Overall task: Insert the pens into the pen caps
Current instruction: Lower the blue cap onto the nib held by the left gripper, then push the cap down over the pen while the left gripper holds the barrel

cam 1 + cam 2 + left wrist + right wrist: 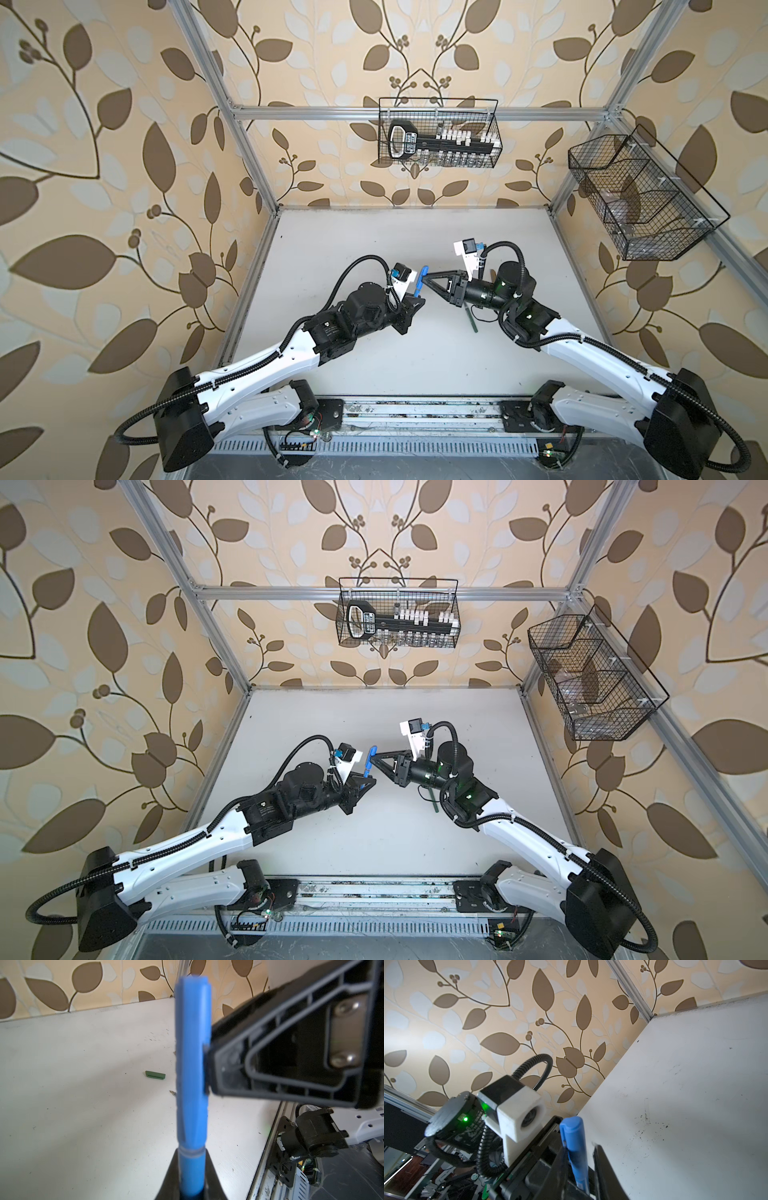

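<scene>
Grip of left gripper (pixel 415 300) tight on blue pen (pixel 419 287) in both top views: pen lifted clear of table (pixel 374 357), near its middle, nearly upright with a slight lean. Blue cap (pixel 424 271) seated on pen's upper end. Right gripper (pixel 430 277) reaching across from the right, fingertips level with cap and just beside it; spread or pinched impossible to tell from up here. Green pen (pixel 433 801) flat on table, partly under right arm. Wire basket (pixel 438 133) hung on back rail, well apart from both arms.

Left wrist view: blue barrel pinched between left fingers (pixel 169 1180), pressed in from both sides. Cap rising straight out of that pinch, blurred by closeness, seam with barrel just past fingertips. One of right fingers (pixel 228 1068) seen side-on, tip touching cap's flank about halfway along. Green cap (pixel 155 1075) lying on its side on table beyond, alone, well apart from held pen.

Right wrist view: right gripper parted, cap between fingertips. One finger against cap; opposite finger off it, strip of white table visible in the gap. No squeeze on cap. Left wrist camera (pixel 521 1120) close behind cap, lens facing this way.
</scene>
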Action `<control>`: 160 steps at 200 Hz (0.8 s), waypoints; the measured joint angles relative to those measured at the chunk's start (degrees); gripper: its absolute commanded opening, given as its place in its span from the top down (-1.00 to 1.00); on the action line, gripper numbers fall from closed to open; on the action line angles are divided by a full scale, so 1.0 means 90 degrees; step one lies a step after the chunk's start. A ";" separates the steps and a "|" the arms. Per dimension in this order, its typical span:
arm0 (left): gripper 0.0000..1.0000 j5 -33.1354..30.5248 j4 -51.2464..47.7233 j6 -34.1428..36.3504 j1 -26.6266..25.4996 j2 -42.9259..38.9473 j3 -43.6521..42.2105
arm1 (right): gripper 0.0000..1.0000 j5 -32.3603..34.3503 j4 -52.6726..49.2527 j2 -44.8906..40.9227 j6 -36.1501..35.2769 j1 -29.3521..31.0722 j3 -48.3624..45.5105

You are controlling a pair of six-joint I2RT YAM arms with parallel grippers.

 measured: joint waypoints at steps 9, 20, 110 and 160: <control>0.81 0.0000 0.0024 0.0002 0.0002 -0.0007 0.0000 | 0.15 0.0002 -0.0172 0.0000 -0.0165 0.0036 0.0027; 0.81 0.0002 0.0019 0.0002 0.0000 -0.0005 0.0000 | 0.05 -0.0005 -0.0449 0.0000 -0.0313 0.0063 0.0109; 0.82 0.0053 0.0012 -0.0002 0.0000 0.0029 0.0000 | -0.02 -0.0253 -0.1583 0.0070 -0.1022 -0.0546 0.1319; 0.82 0.0061 -0.0039 0.0000 0.0000 0.0027 0.0005 | 0.01 -0.0508 -0.1936 0.0585 -0.1173 -0.0546 0.1608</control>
